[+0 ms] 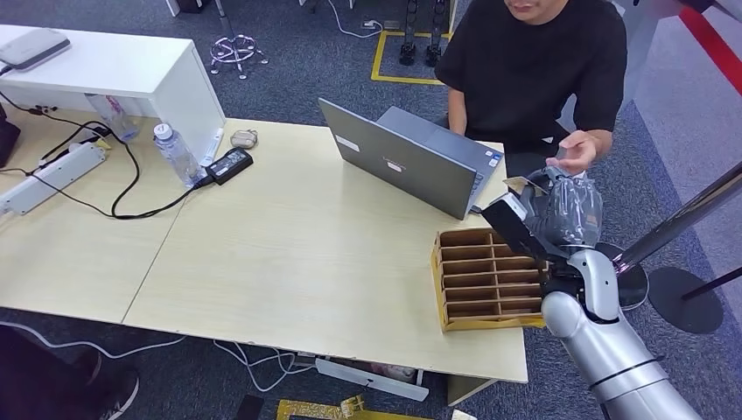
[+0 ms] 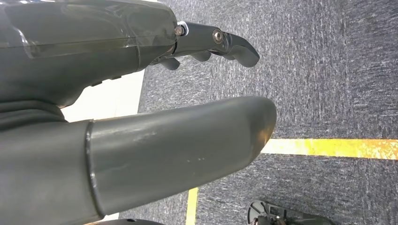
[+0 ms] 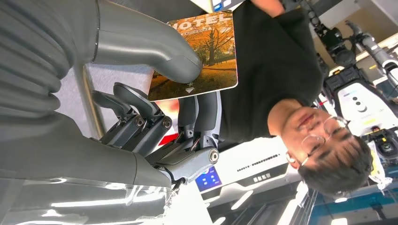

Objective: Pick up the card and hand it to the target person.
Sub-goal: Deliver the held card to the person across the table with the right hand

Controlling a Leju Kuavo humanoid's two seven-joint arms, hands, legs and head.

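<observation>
Right hand point(image 3: 155, 112) pinches the glossy orange hotel card point(image 3: 197, 56) between thumb and fingers, raised at far right beyond the brown cardboard divider box point(image 1: 481, 280), offering it toward the black-shirted person's open hand point(image 1: 573, 153); left hand point(image 2: 141, 117) hangs slack, holding nothing.

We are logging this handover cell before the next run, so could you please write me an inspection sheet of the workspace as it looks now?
Surface: pale wooden table, mostly bare in the middle.
Job's things: card with an autumn-tree picture, pinched by the right hand; the person's hand is raised just beyond it.
Clutter: cardboard divider box, open laptop, water bottle, white shelf unit.
Hands: right hand holds the card; left hand hangs over carpet, holding nothing.
Cables: power strip and black adapter with leads on the table.
Surroundings: blue-grey carpet with yellow floor tape.
</observation>
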